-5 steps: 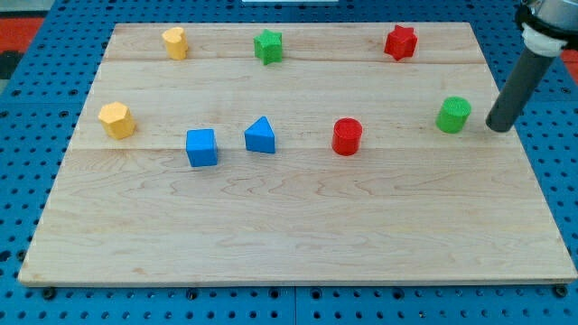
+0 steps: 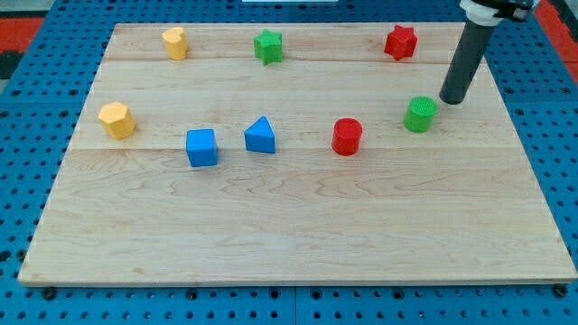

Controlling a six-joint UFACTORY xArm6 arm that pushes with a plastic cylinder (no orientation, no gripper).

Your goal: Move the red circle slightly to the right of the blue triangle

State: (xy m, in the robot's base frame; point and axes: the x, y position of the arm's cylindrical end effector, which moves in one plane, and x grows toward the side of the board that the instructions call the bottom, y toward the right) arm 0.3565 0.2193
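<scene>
Eight small blocks are sitting on one pale wooden tabletop (image 2: 298,226), itemised here from largest entry to smallest.

1. Tabletop: a flat, planked board lying on a blue perforated base (image 2: 36,135) that is showing on all sides.
2. Dark straight rod (image 2: 468,56): coming down from the view's top right. It is carrying no jaws at all, so nothing is spread, pressed together or pinching. My tip (image 2: 451,100) is resting just beside the green cylinder, up and to its right, and well apart from the red circle.
3. Blue square block (image 2: 201,147): standing left of centre, near the blue triangle.
4. Yellow hexagonal block (image 2: 116,119): sitting near the left edge.
5. Blue triangle (image 2: 260,135), a wedge-shaped block: standing just right of the blue square block.
6. Red circle (image 2: 347,136), a short upright cylinder: standing right of the blue triangle, on about the same line but too far off to count as slightly right. Likely handling: light, rigid, sliding easily on smooth wood and liable to roll off a glancing contact. No hold is possible, so the push is best placed on the middle of its right side, driving it left toward the triangle and stopping short.
7. Green cylinder (image 2: 420,115): standing between the red circle and my tip, so it is likely to need skirting.
8. Red star-shaped block (image 2: 400,41), green star-shaped block (image 2: 268,46) and a second yellow block (image 2: 175,42), its shape unclear: lining the top edge.
</scene>
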